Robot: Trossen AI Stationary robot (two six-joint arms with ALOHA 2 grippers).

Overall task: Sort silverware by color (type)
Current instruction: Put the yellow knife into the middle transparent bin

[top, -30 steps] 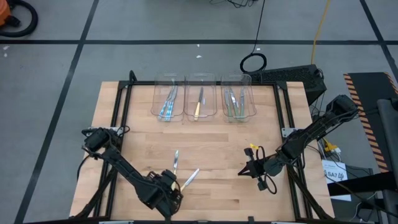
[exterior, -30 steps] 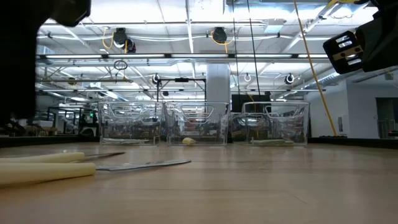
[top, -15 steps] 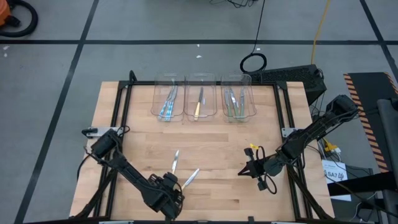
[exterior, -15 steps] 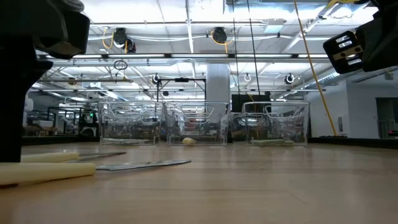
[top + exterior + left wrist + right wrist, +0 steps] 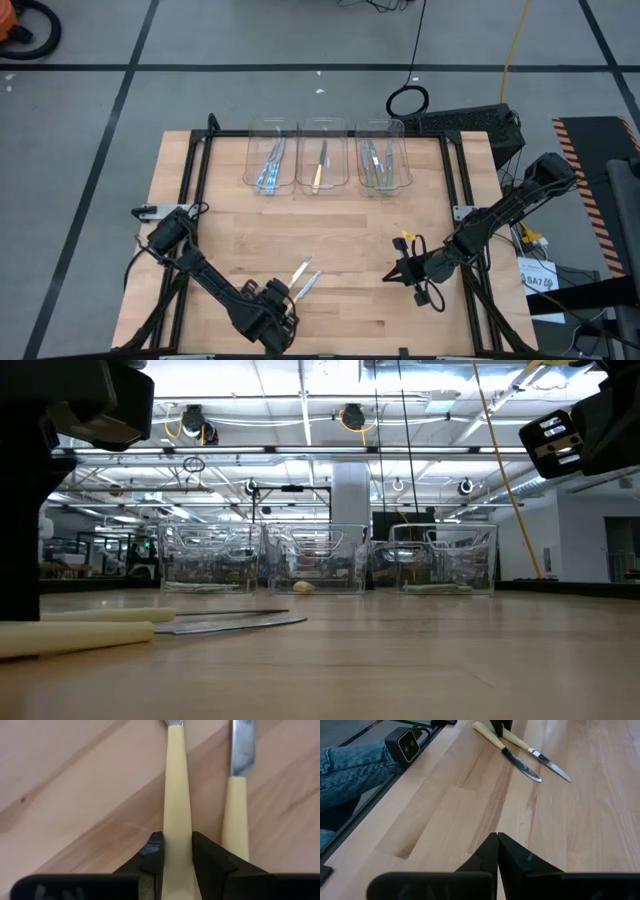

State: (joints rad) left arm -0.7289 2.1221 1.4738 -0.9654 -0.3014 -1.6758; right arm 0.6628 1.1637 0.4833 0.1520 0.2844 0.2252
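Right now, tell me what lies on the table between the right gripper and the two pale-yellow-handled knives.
Nothing: the right wrist view shows only bare wood table between the right gripper and the two pale-yellow-handled knives; the high view agrees.

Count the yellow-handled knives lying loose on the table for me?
2. One knife lies between the left gripper's fingers near the front edge; the other knife lies right beside it. More may be hidden in the bins.

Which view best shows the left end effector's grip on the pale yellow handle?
The left wrist view: the left end effector clamps the pale yellow handle. High view shows them small; low view the knives and only part of the gripper; right wrist view distantly.
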